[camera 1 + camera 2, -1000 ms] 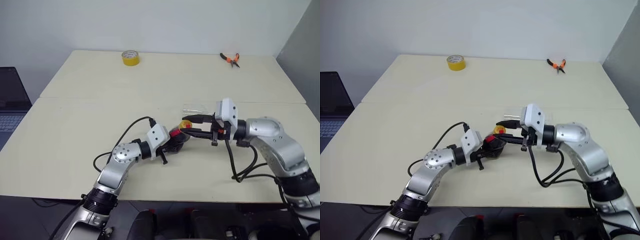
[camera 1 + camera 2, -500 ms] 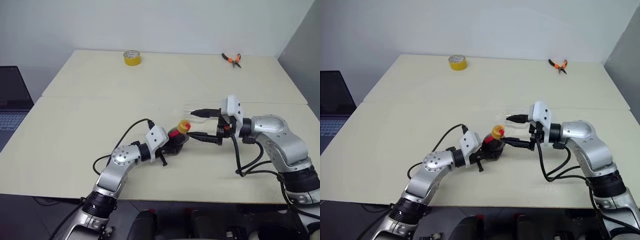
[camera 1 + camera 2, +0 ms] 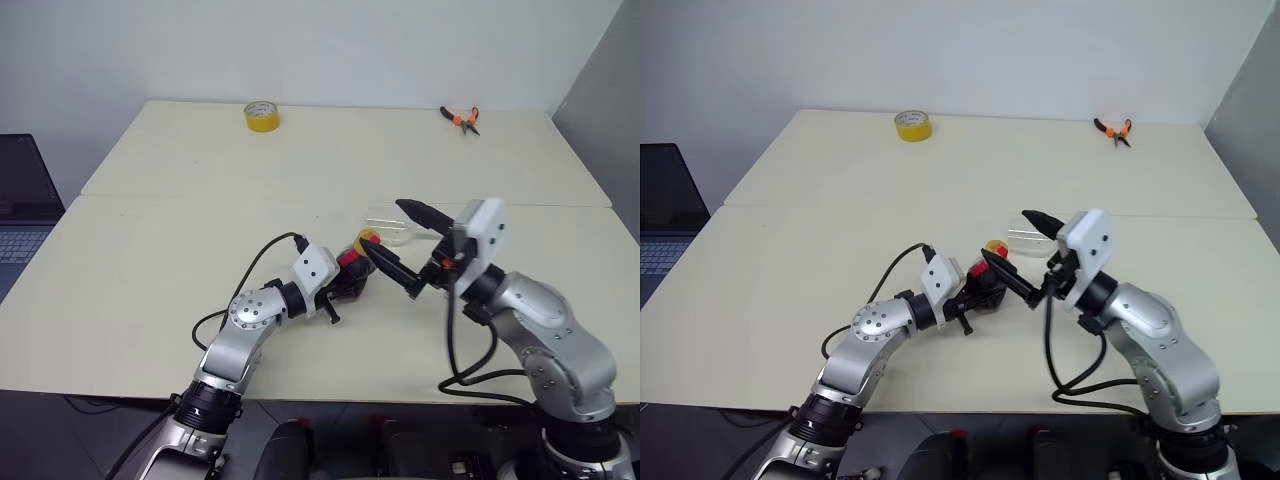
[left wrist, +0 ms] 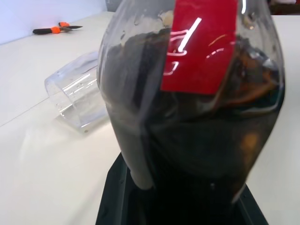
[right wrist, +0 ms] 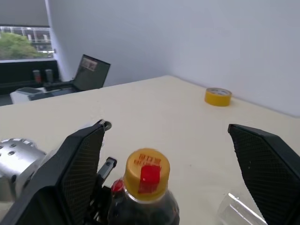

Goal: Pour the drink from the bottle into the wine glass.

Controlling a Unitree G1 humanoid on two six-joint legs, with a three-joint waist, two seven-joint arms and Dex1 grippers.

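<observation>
One squat clear plastic bottle (image 3: 352, 274) of dark drink with yellow cap, clamped in left gripper (image 3: 338, 289), right gripper (image 3: 400, 245) spread wide above it, one clear glass (image 3: 388, 223) lying behind, one yellow tape roll (image 3: 260, 115), one orange pliers (image 3: 460, 118) far back.

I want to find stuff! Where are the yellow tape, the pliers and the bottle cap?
Yellow tape (image 3: 260, 115), left eye view, on its outer side.
Pliers (image 3: 461, 118), left eye view, on the orange handles.
Bottle cap (image 5: 147, 179), right wrist view, on its top.
</observation>
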